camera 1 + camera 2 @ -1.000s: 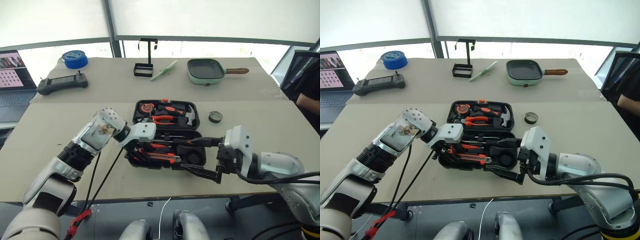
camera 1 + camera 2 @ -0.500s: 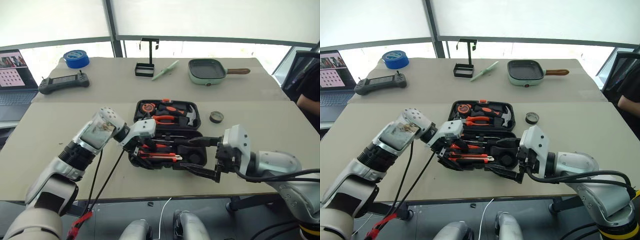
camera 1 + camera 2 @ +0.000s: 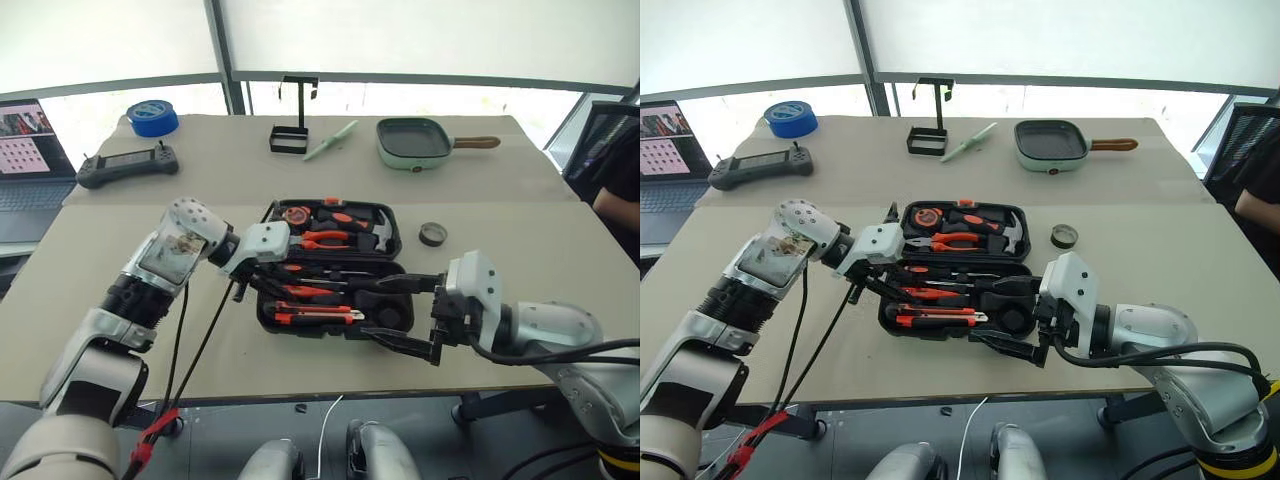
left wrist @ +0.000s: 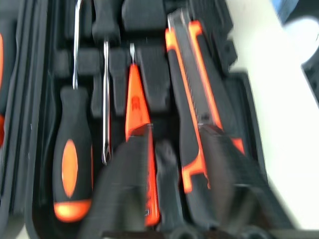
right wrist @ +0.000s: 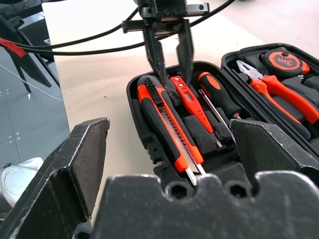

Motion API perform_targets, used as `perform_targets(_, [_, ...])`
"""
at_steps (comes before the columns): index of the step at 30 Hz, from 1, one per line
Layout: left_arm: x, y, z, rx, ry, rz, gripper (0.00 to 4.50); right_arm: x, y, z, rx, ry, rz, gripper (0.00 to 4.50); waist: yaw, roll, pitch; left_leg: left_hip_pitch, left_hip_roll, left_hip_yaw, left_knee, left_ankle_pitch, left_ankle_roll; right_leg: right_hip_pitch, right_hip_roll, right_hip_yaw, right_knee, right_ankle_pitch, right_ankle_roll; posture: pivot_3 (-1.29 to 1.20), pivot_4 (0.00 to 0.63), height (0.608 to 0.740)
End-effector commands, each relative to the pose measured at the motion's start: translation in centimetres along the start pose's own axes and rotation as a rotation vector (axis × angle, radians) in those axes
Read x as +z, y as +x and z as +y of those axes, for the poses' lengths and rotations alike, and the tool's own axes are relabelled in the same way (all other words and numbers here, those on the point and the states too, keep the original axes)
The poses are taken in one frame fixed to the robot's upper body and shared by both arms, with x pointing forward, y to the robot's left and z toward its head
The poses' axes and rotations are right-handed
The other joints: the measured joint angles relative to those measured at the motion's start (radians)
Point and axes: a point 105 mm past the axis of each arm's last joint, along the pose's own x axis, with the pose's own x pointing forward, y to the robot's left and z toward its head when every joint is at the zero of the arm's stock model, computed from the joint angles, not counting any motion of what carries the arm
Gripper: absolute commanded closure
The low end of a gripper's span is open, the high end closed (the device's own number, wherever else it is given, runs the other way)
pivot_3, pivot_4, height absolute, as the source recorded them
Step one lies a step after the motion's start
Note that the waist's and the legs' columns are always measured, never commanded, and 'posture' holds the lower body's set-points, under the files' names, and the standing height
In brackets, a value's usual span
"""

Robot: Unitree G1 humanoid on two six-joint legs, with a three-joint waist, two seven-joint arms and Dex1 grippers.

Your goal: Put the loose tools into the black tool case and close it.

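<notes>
While the small dark tape roll point(image 3: 431, 234) lies outside the black tool case point(image 3: 268, 322): light, stiff ring, likely to roll; pinch across its rim. Your right gripper point(image 3: 375, 308): spread wide, empty. Left gripper point(image 5: 172, 78): narrowly parted, empty.

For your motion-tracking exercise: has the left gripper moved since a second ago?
Yes. The left gripper has pulled back toward the left edge of the black tool case, which stayed put.

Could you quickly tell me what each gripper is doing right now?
Left gripper: fingers slightly apart over the black tool case, holding nothing.
Right gripper: wide open, empty.
</notes>
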Motion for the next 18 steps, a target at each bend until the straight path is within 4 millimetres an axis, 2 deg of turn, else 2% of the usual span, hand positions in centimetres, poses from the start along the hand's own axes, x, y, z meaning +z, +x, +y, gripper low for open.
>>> perform_targets(1, [0.2, -0.5, -0.5, -0.026, 0.04, 0.015, 4.44, 0.6, 0.2, 0.3, 0.008, -0.037, -0.021, 0.0, 0.0, 0.0, 0.0, 0.0, 0.0, 0.0, 0.0, 0.0, 0.0, 0.0, 0.0, 0.0, 0.0, 0.0, 0.0, 0.0, 0.15, 0.74])
perform_targets(11, [-3.9, 1.3, -2.3, -0.107, 0.123, 0.21, 4.44, 0.4, 0.3, 0.1, -0.004, -0.022, -0.024, 0.0, -0.002, 0.0, 0.0, 0.001, 0.0, 0.0, 0.0, 0.0, 0.0, 0.001, 0.0, 0.0, 0.0, 0.0, 0.0, 0.0, 0.15, 0.74])
perform_targets(13, [-4.5, 1.7, -2.0, -0.098, 0.154, 0.244, 4.44, 0.4, 0.3, 0.0, -0.007, -0.022, -0.023, 0.0, -0.003, 0.0, 0.0, 0.001, 0.0, 0.0, 0.0, 0.0, 0.0, 0.001, 0.0, 0.0, 0.0, 0.0, 0.0, 0.0, 0.15, 0.74])
perform_targets(15, [-4.7, 2.2, -1.3, -0.068, 0.168, 0.251, 4.44, 0.4, 0.4, -0.1, -0.009, -0.021, -0.022, 0.0, -0.003, 0.001, -0.001, 0.001, 0.0, 0.0, 0.0, 0.0, 0.0, 0.001, 0.0, 0.0, 0.0, 0.0, 0.0, 0.0, 0.15, 0.74])
perform_targets(18, [-3.9, 2.4, -0.8, -0.057, 0.147, 0.208, 4.44, 0.3, 0.3, -0.1, -0.011, -0.018, -0.019, 0.0, 0.005, 0.004, -0.003, 0.002, 0.0, 0.0, 0.0, 0.0, 0.001, 0.002, 0.0, 0.0, 0.0, 0.0, 0.0, 0.0, 0.15, 0.74])
